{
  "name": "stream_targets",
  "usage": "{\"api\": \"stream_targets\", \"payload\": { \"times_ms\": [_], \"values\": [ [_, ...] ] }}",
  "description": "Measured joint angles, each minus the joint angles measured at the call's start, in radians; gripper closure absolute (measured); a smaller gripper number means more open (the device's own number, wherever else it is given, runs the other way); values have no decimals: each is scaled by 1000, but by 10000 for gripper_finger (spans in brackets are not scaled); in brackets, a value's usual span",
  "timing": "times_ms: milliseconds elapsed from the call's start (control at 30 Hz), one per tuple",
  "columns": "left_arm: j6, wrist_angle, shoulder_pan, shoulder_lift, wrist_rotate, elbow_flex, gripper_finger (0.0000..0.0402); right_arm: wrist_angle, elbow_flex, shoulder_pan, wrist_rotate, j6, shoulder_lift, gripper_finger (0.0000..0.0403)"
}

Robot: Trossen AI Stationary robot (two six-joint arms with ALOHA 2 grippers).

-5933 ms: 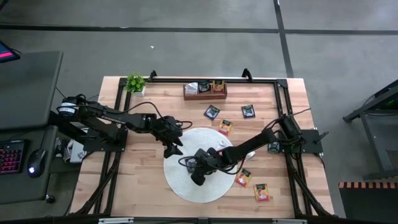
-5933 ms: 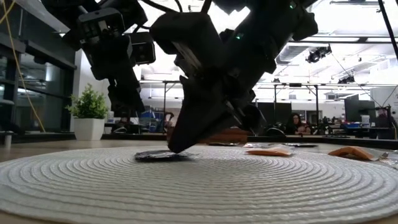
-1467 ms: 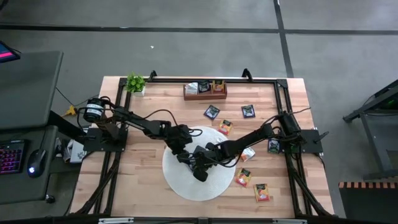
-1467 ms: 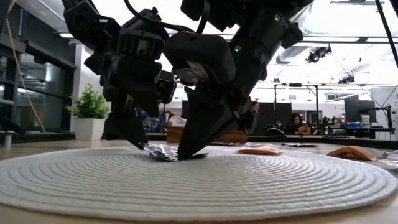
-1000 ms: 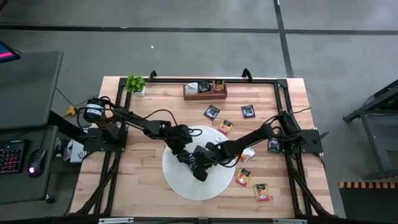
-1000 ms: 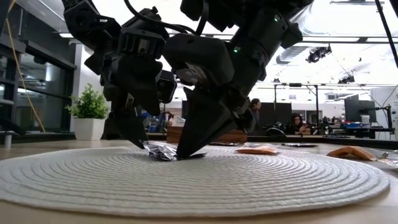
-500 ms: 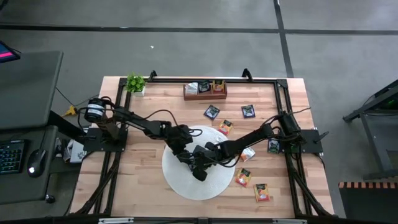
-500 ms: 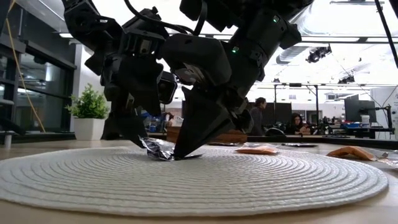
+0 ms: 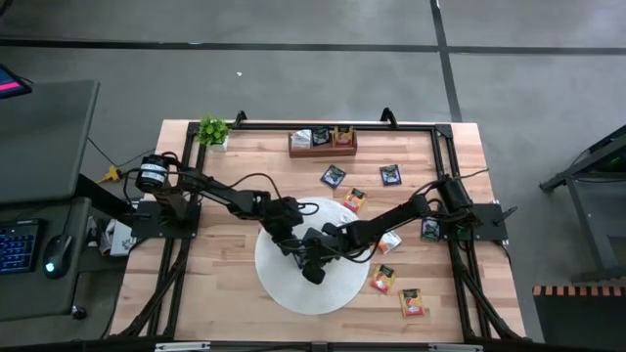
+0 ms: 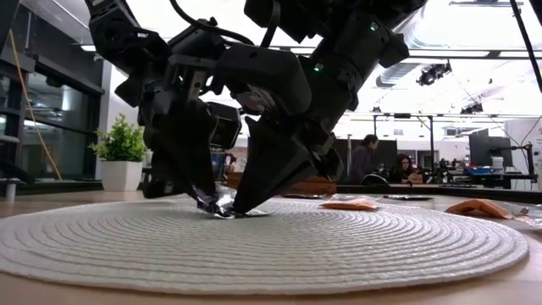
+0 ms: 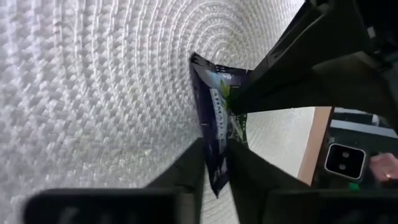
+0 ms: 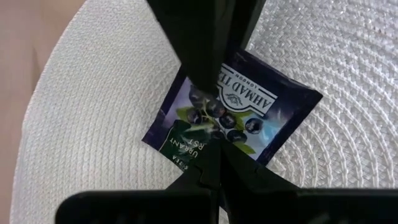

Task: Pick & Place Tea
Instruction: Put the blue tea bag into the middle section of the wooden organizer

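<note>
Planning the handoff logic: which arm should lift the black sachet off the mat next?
Left. The left gripper pinches the black sachet's edge; the right gripper, shut, only presses it onto the mat.

Wooden surface (image 9: 225,284) w/ big round white woven mat (image 9: 284,288) near middle. Small potted plant (image 9: 212,130) at far left corner; brown wooden tray (image 9: 323,146) at far edge, centre. Black frame rails (image 9: 313,124) run round the surface. Off to the left: side desk (image 9: 44,137) w/ keyboard (image 9: 19,245) & mouse (image 9: 54,254). Low view: people (image 10: 366,161) in room behind.
</note>
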Motion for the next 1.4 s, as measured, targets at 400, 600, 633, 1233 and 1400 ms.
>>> {"api": "stream_targets", "payload": {
  "times_ms": [400, 600, 633, 1233, 1400],
  "values": [
    [59, -3, 0, 0, -22, 0, 399, 1, 0, 12, 9, 5, -53, 403],
    [63, 19, 0, -1, -102, 0, 400, -39, 1, 29, 101, 1, -155, 403],
    [64, 30, 0, -1, -121, 0, 400, -60, 2, 32, 118, 1, -175, 403],
    [88, 126, 0, -291, -665, -1, 402, -374, -3, 49, 383, 20, -505, 403],
    [130, 146, 0, -401, -876, -1, 401, -334, -75, 22, 416, -3, -596, 403]
  ]
}}
